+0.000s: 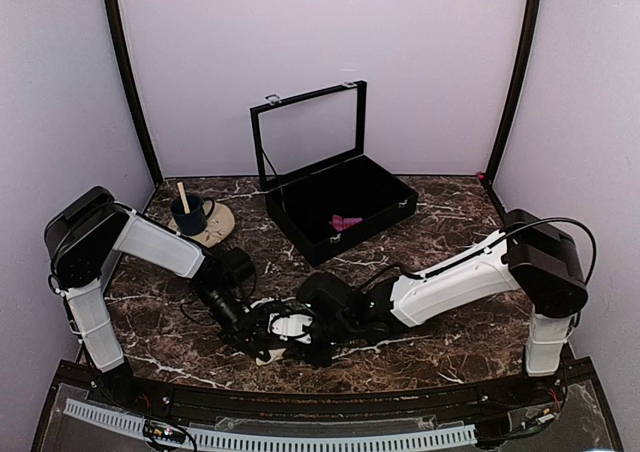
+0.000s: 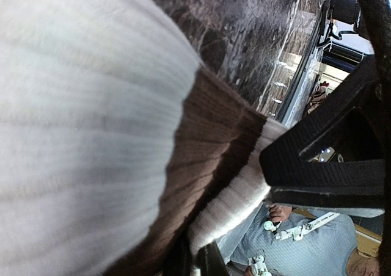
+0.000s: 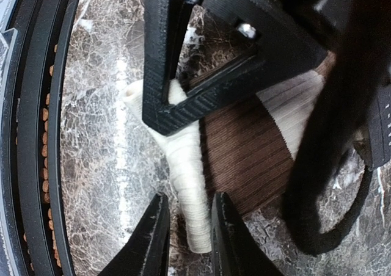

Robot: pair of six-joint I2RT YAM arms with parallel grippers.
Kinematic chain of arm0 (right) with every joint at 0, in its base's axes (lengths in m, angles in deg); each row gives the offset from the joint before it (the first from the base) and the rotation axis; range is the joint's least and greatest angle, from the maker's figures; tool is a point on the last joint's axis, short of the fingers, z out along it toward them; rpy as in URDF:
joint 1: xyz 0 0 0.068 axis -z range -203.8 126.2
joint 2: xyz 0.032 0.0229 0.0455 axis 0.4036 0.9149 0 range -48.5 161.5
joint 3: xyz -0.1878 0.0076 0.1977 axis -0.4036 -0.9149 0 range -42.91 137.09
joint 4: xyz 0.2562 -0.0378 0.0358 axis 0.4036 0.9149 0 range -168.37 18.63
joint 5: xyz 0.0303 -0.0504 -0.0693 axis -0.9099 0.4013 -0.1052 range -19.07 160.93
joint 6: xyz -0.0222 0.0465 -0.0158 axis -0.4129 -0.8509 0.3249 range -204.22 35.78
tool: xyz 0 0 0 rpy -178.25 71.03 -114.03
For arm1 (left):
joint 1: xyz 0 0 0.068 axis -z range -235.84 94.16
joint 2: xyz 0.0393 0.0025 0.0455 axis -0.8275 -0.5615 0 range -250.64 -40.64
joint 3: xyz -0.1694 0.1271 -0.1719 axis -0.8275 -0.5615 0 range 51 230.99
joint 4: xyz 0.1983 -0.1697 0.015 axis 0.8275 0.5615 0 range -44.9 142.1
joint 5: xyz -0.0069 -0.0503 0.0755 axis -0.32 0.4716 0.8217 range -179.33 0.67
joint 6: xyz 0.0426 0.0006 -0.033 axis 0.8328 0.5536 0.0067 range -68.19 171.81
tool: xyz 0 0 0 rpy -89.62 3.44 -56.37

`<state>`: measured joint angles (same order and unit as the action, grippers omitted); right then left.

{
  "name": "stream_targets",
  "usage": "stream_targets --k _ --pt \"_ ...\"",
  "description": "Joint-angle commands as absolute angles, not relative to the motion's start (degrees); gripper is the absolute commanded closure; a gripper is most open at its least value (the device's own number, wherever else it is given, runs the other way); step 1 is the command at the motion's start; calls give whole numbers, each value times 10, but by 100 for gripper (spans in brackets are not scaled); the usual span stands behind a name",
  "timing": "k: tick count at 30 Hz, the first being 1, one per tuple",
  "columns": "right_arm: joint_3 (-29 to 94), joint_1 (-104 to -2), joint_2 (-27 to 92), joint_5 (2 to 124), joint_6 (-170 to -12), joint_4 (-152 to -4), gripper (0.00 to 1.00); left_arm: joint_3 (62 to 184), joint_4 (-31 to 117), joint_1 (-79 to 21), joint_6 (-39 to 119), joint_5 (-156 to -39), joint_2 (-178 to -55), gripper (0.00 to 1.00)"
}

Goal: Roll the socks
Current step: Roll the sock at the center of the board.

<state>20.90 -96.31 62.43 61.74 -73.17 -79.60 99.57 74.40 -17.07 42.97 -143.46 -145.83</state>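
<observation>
The cream sock (image 3: 192, 184), with a brown band (image 3: 244, 148), lies on the marble near the table's front edge, and its long edge is rolled into a thin tube. My right gripper (image 3: 190, 198) straddles the free end of that tube with its jaws still closing in on it. My left gripper (image 2: 195, 261) is shut on the same sock, which fills the left wrist view. One of its black fingers (image 3: 183, 105) crosses the tube farther along. The magenta-pink sock (image 1: 346, 222) lies inside the open black case (image 1: 330, 250).
The black case stands at the back centre with its glass lid (image 1: 310, 132) raised. A beige saucer (image 1: 222, 230) with a dark blue cup (image 1: 188, 215) sits at the back left. The table's black front rail (image 3: 36, 135) runs close to both grippers.
</observation>
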Motion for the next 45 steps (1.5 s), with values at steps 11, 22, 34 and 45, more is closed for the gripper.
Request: stream_targets --k 11,22,34,45 --pt "225 -944 659 582 -739 -792 84 986 745 -180 431 -1430 -1444 100" --pt "216 -938 645 572 -762 -794 100 999 759 -185 428 -1373 -1427 82" --pt "198 -931 625 652 -864 -760 100 1020 727 -202 394 -1357 -1369 62" --pt "304 -948 653 623 -930 -655 100 931 615 -202 310 -1172 -1211 64"
